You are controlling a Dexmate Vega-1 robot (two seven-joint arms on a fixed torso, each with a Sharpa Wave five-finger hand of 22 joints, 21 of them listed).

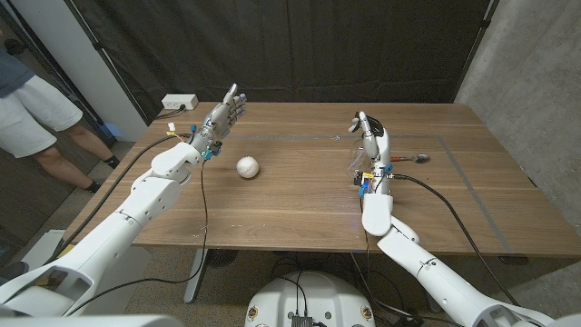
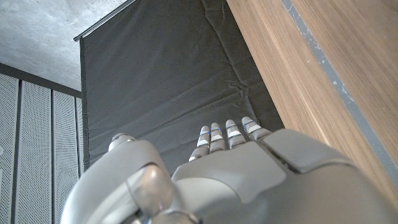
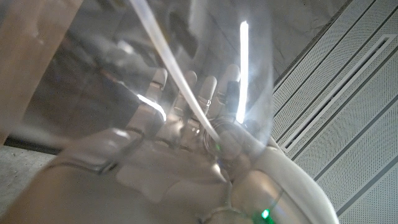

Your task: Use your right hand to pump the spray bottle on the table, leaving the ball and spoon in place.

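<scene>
A clear spray bottle (image 1: 359,167) stands on the wooden table (image 1: 300,209), hard to make out, close against my right hand (image 1: 370,143). That hand stands upright with its fingers bent, partly curled around the bottle. In the right wrist view the bottle's clear wall and thin inner tube (image 3: 180,81) blur across the hand's fingers (image 3: 186,93). A white ball (image 1: 247,167) lies mid-table, left of the bottle. A spoon (image 1: 414,159) lies just right of my right hand. My left hand (image 1: 224,112) hovers raised at the far left, fingers spread, holding nothing.
A white power strip (image 1: 179,103) sits at the table's far left corner. A person (image 1: 36,118) stands beyond the table's left side. A black curtain (image 2: 168,81) hangs behind the table. Cables run along both arms.
</scene>
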